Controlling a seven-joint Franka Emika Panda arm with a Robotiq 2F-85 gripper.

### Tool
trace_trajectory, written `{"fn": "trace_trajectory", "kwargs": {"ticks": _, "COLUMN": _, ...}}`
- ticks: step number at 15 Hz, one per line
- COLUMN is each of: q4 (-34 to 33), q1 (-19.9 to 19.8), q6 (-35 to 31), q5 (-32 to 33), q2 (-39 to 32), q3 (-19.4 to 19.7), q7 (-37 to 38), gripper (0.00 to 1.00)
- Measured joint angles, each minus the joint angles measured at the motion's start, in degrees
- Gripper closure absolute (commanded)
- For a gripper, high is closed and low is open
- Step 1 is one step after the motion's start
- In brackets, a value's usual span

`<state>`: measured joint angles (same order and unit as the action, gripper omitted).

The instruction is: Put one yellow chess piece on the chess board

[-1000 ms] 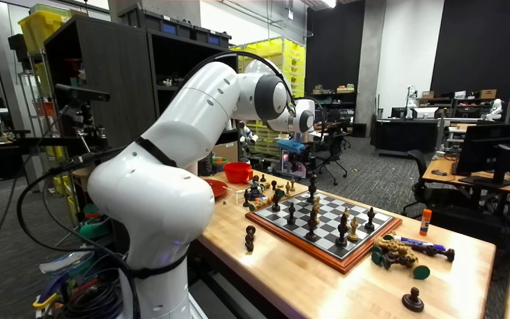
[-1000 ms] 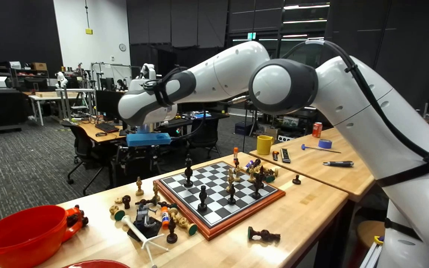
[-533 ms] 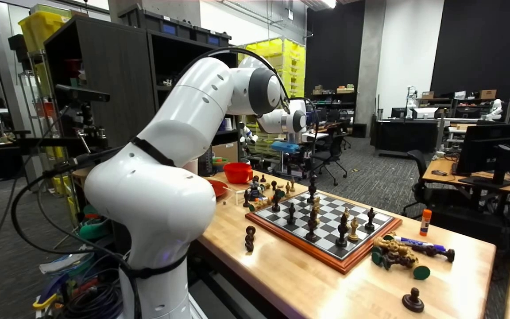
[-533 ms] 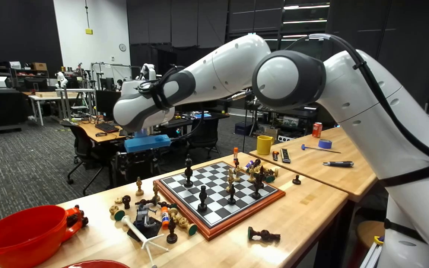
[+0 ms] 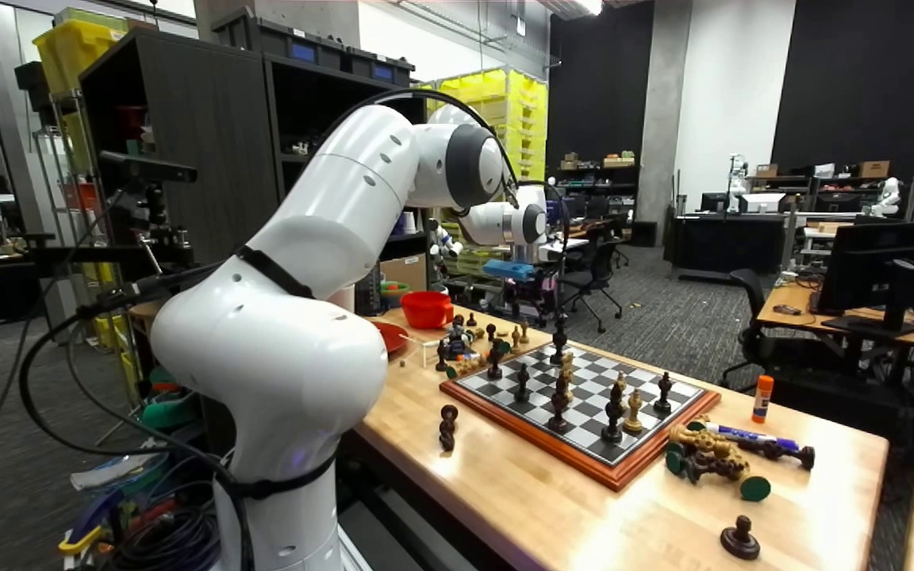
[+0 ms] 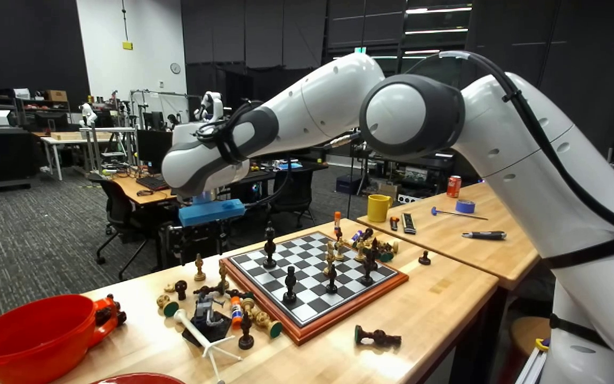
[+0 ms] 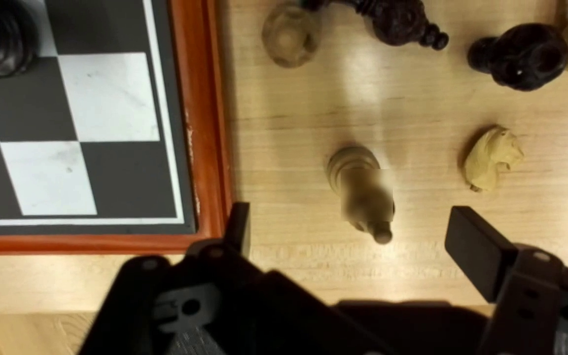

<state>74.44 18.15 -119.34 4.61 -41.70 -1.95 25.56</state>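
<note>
"Where does that tool (image 7: 353, 227) hang right now?"

"Over the worktop (image 6: 435, 298), just off one corner of the chess board (image 6: 352, 308). Its fingers (image 7: 481, 254) are spread wide apart."

"And the yellow chess piece (image 7: 365, 197)?"

"Standing upright on the worktop beside the board. In the wrist view it shows between the fingers, touching neither; how high they hang above it, I can't tell."

"What's near it?"

"A yellow horse head (image 7: 486, 160), and a dark piece (image 7: 405, 19) tipped over on its side."

"And what's standing on the board itself?"

"A few yellow pieces (image 5: 633, 411) among tall dark pieces (image 6: 290, 285). A toppled dark piece (image 6: 379, 337) lies on the worktop near the board's edge, its green base showing."

"I see a red bowl (image 6: 62, 352) over there, too."

"Yes, on the same worktop, well apart from the board."
</note>
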Motion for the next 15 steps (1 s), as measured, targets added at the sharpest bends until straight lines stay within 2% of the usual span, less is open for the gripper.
{"fn": "trace_trajectory", "kwargs": {"ticks": 11, "q4": -0.4, "q1": 0.6, "q6": 0.0, "q5": 0.6, "q2": -1.6, "q3": 0.0, "q7": -0.6, "gripper": 1.0}}
{"fn": "trace_trajectory", "kwargs": {"ticks": 12, "q4": -0.5, "q1": 0.8, "q6": 0.0, "q5": 0.9, "q2": -1.8, "q3": 0.0, "q7": -0.6, "gripper": 0.94}}
{"fn": "trace_trajectory", "kwargs": {"ticks": 15, "q4": -0.6, "q1": 1.1, "q6": 0.0, "q5": 1.4, "q2": -1.8, "q3": 0.0, "q7": -0.6, "gripper": 0.94}}
